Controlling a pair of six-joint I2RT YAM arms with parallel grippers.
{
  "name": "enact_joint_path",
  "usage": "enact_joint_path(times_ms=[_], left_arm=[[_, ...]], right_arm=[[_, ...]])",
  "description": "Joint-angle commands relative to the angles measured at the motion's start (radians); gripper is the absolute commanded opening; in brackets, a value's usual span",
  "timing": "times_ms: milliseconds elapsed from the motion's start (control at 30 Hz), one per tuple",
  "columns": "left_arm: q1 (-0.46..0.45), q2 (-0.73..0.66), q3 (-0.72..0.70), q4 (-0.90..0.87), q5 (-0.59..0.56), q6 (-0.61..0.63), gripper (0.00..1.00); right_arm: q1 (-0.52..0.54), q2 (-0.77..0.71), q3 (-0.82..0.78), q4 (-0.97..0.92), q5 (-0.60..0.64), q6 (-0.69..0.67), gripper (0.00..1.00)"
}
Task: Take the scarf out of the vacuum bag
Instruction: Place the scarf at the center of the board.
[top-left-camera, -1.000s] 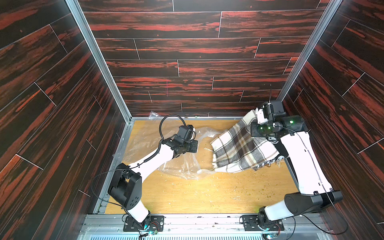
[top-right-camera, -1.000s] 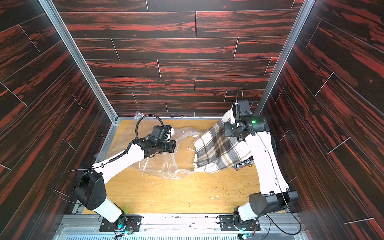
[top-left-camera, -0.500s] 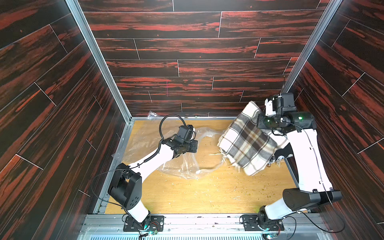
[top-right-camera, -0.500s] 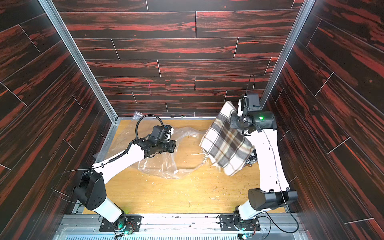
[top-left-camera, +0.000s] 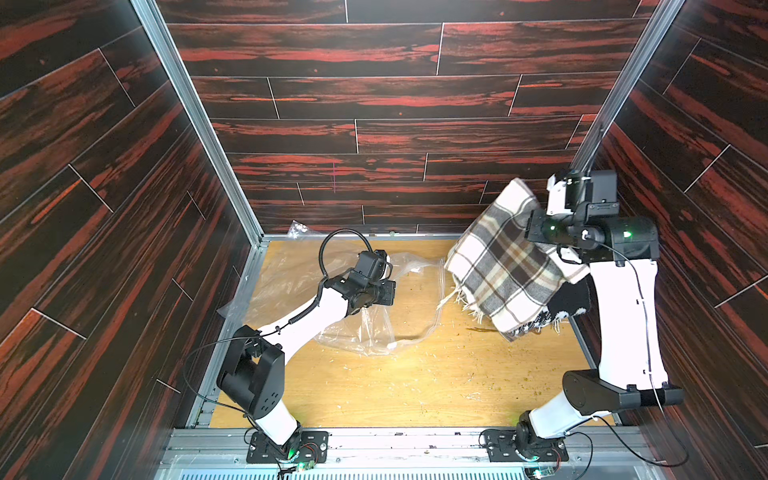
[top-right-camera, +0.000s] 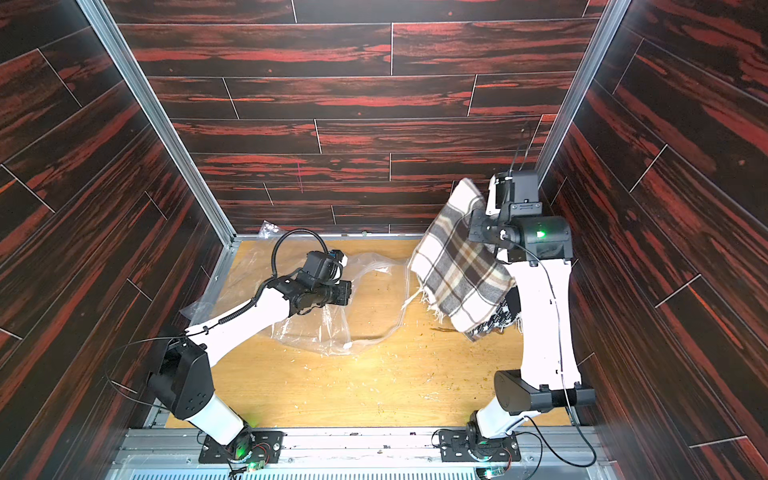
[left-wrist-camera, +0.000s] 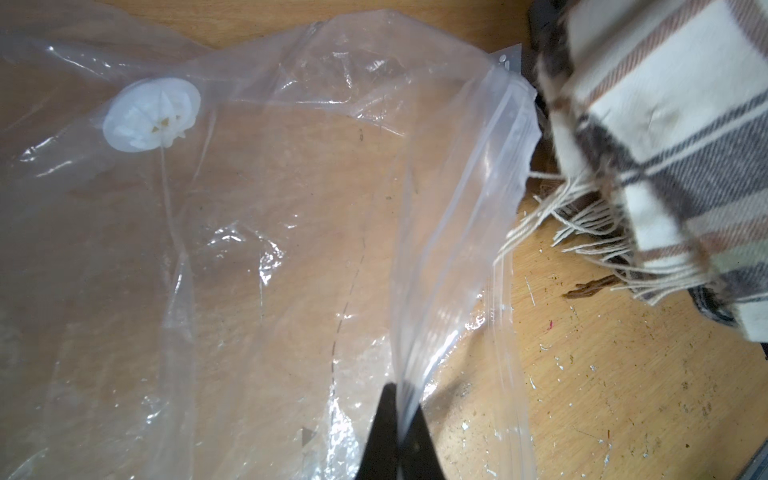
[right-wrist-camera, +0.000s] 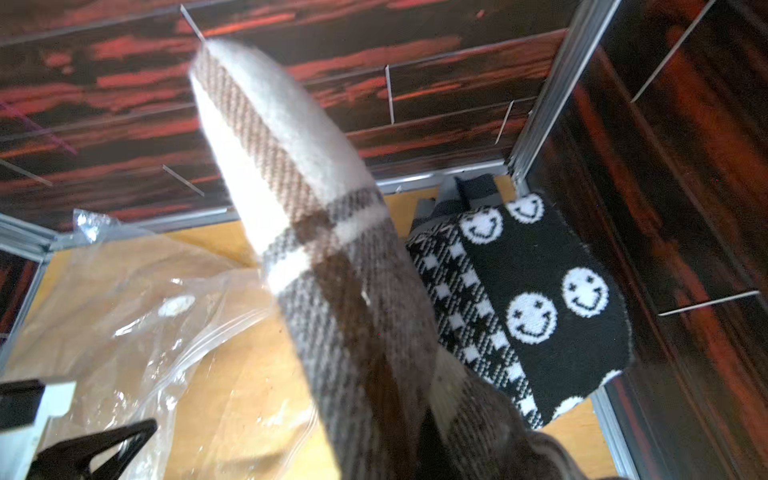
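Your left gripper (left-wrist-camera: 397, 411) is clamped on the vacuum bag (left-wrist-camera: 257, 232) at its zip edge. Your right gripper (top-left-camera: 533, 227) clamps the plaid scarf (top-left-camera: 505, 270), held up outside the bag, right side.

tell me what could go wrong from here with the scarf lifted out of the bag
1. The scarf hangs from the right claw by one pinched fold, so it may slip loose.
2. Its fringe dangles close to the open edge of the bag, which the left claw pinches; threads might snag and drag it.
3. A black smiley cloth lies below the scarf; setting it down there could tangle them.
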Motion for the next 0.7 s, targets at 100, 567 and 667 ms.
enact_joint_path(times_ms=[100, 567, 667], left_arm=[[0.003, 0.004, 0.034, -0.017, -0.003, 0.007, 0.0], [-0.003, -0.011, 0.035, -0.017, -0.001, 0.002, 0.0], [-0.007, -0.016, 0.029, -0.019, -0.003, 0.002, 0.0]], right_arm=[[-0.04, -0.086, -0.178, 0.2, 0.128, -0.03, 0.04], [-0.185, -0.227, -0.765, 0.756, 0.265, -0.052, 0.02], [-0.21, -0.217, -0.836, 0.853, 0.268, -0.048, 0.01]])
